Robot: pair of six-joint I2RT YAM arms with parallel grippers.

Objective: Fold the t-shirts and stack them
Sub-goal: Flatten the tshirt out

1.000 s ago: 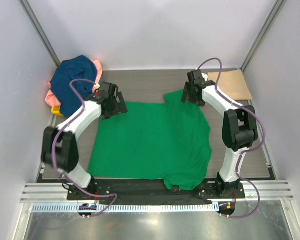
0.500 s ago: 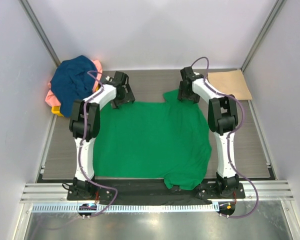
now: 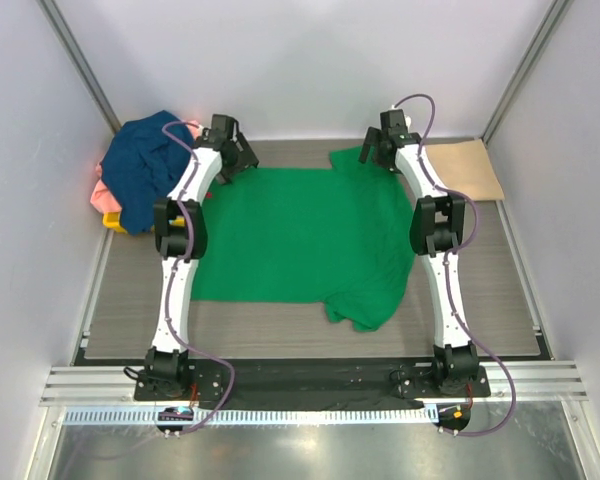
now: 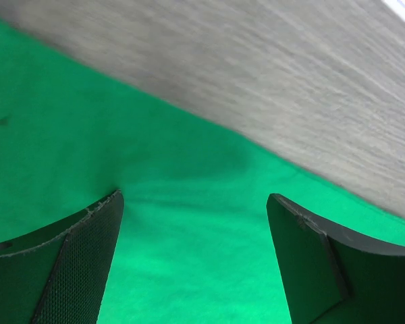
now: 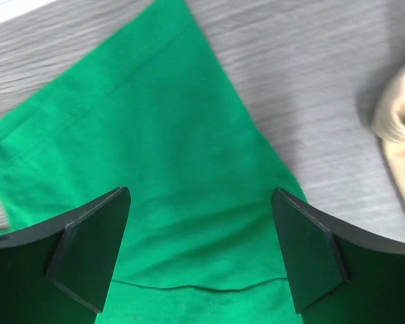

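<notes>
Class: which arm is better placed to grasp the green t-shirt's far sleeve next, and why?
Right, probably. The right end effector, open, hangs over the sleeve of the green t-shirt; the left end effector, also open, is at the opposite far corner.

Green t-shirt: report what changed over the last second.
Both arms stretched toward the far edge, and the green t-shirt slid with them, its near hem pulling away from the arm bases. The left gripper and right gripper now sit over its far edge, jaws open, gripping nothing. The navy t-shirt on the corner pile and the tan t-shirt stayed put.
</notes>
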